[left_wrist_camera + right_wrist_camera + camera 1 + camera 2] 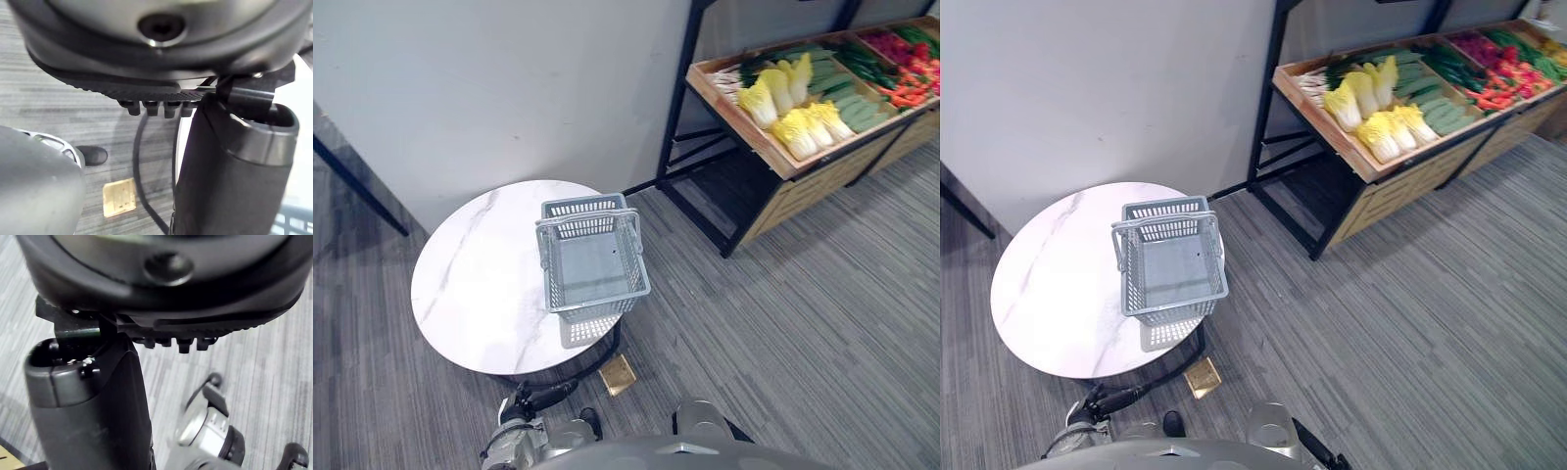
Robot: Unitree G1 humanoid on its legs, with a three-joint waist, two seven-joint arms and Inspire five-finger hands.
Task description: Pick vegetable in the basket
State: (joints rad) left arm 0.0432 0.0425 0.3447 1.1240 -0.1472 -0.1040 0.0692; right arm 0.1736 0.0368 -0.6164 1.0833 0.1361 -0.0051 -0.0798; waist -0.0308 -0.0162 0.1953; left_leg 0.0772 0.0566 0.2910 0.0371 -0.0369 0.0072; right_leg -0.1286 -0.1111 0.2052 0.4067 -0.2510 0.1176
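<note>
A grey plastic basket (pixel 592 262) stands empty on a round white marble table (pixel 475 284), its handles upright. Vegetables lie on a slanted wooden shelf (pixel 759 137) at the far right: yellow-white cabbages (pixel 783 103), green vegetables (pixel 857 106) and red ones (pixel 911 83). My left hand (pixel 230 166) hangs low beside the table's edge, over the carpet, its thumb straight and its fingers relaxed, with nothing in it. My right hand (pixel 93 401) hangs the same way above the carpet, open and holding nothing. Both hands are far from the basket and the shelf.
The shelf rests on a black metal frame (pixel 680 108) against a white wall (pixel 509 88). Grey striped carpet (pixel 783 343) spreads between the table and the shelf. A brass floor plate (pixel 618 374) lies by the table's foot. A dark leg (pixel 357 186) slants at the left.
</note>
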